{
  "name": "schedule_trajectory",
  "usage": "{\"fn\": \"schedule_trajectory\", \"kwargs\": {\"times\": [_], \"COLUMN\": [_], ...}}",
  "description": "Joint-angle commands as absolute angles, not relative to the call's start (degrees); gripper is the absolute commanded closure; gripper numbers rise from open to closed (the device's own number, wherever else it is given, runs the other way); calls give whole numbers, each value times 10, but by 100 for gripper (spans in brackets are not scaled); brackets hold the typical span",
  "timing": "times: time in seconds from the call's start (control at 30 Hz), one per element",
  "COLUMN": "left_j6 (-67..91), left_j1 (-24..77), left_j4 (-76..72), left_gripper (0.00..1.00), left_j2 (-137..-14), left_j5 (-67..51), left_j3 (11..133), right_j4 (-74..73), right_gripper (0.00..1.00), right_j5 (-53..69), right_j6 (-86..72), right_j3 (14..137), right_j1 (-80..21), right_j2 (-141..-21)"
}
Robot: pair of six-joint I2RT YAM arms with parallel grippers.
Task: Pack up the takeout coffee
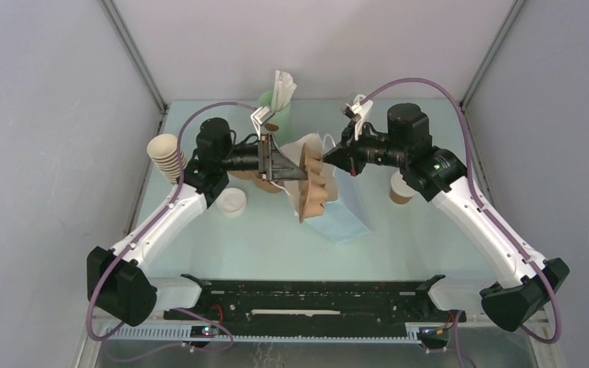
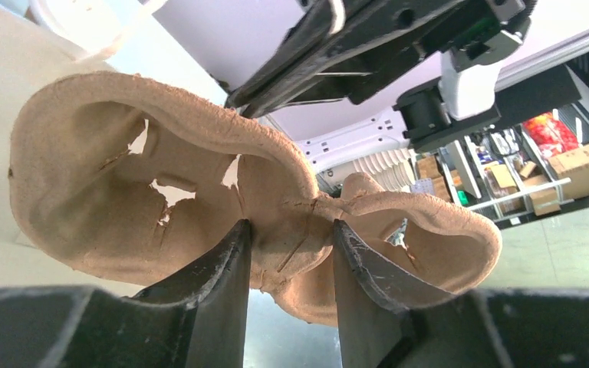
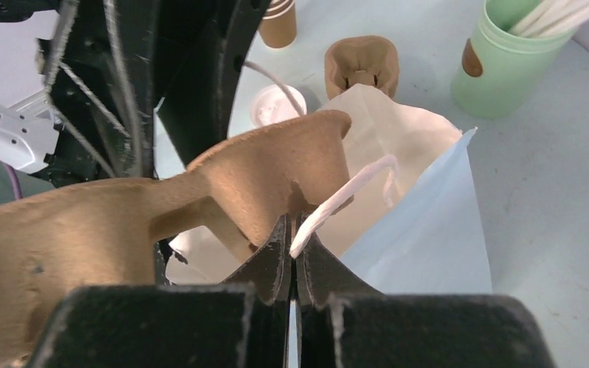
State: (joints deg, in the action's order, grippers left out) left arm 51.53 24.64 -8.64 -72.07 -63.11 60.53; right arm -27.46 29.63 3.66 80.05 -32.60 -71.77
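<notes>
Pulp cup carrier (image 2: 123,176) is clamped at its centre rib by the left claw (image 2: 287,268), plain in the left wrist view. Only the right wrist view shows the right claw (image 3: 293,249) pinched tight on the white handle (image 3: 345,195) of the bag (image 3: 422,230). Overhead, the takeout coffee (image 1: 400,189) stands on the table (image 1: 261,245) just beside the right arm.

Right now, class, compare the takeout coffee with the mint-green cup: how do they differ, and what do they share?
The takeout coffee is brown; the mint-green cup is pale green. The takeout coffee is capped in white; the mint-green cup is open and holds white sticks. The takeout coffee stands at the right, the mint-green cup at the back. Both appear upright.
</notes>
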Motion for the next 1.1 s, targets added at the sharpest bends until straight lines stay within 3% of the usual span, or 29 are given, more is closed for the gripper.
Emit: {"fn": "schedule_trajectory", "kwargs": {"times": [0.0,0.13,0.53,0.87,1.07], "left_j6": [410,279,261,232,185], "left_j1": [255,275,266,251,253], "left_j4": [23,184,182,245,281], "left_gripper": [100,100,100,100,100], "left_j2": [-702,-710,-697,-742,-737], "left_j5": [-594,-533,-540,-552,-501], "left_j3": [620,680,664,724,750], "right_j4": [-247,-268,-319,-372,-406], "right_gripper": [100,100,100,100,100], "right_j5": [366,381,467,511,518], "right_j6": [81,103,181,244,271], "right_j3": [808,830,853,863,882], "right_j1": [-320,-319,-310,-312,-334], "right_j2": [-709,-725,-742,-745,-761]}}
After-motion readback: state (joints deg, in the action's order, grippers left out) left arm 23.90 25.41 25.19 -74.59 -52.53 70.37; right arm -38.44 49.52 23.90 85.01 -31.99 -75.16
